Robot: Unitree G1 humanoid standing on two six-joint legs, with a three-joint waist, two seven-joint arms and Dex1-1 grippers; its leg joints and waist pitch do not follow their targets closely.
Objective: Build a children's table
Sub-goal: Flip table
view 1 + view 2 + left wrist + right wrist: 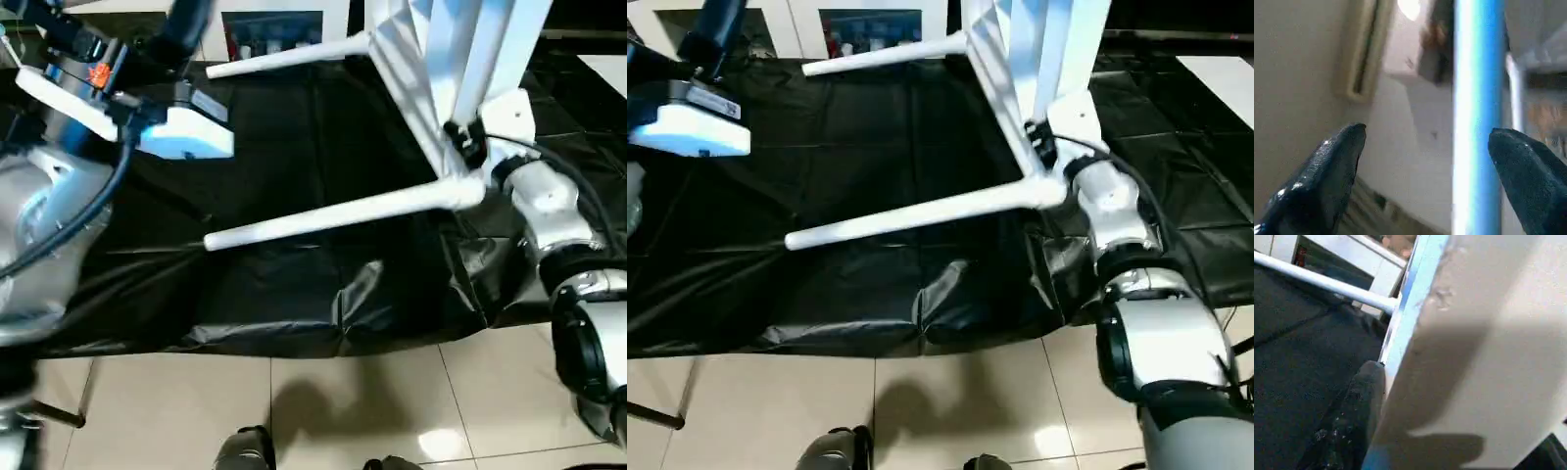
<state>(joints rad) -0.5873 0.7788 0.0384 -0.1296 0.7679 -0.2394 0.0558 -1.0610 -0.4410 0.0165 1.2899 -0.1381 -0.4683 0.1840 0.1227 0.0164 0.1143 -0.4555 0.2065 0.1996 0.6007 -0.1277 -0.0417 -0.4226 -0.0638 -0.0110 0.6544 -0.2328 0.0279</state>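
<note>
I see the children's table [441,59] tipped on its side over the black cloth [294,264] of the big table, two legs [333,217] sticking out leftward. My right gripper [468,139] clamps its near edge; left gripper [1425,166] fingers gape apart, holding nothing. Beige floor tiles [176,411] below, white cabinet [872,24] behind.

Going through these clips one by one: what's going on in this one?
The robot is assembling the children's table. Its right gripper grips the tabletop's edge, holding it tilted on its side above the black-draped table. Two legs are fitted and stick out toward the robot's left. The left gripper is wide open and empty, raised off to the left, close to a white table leg.
</note>
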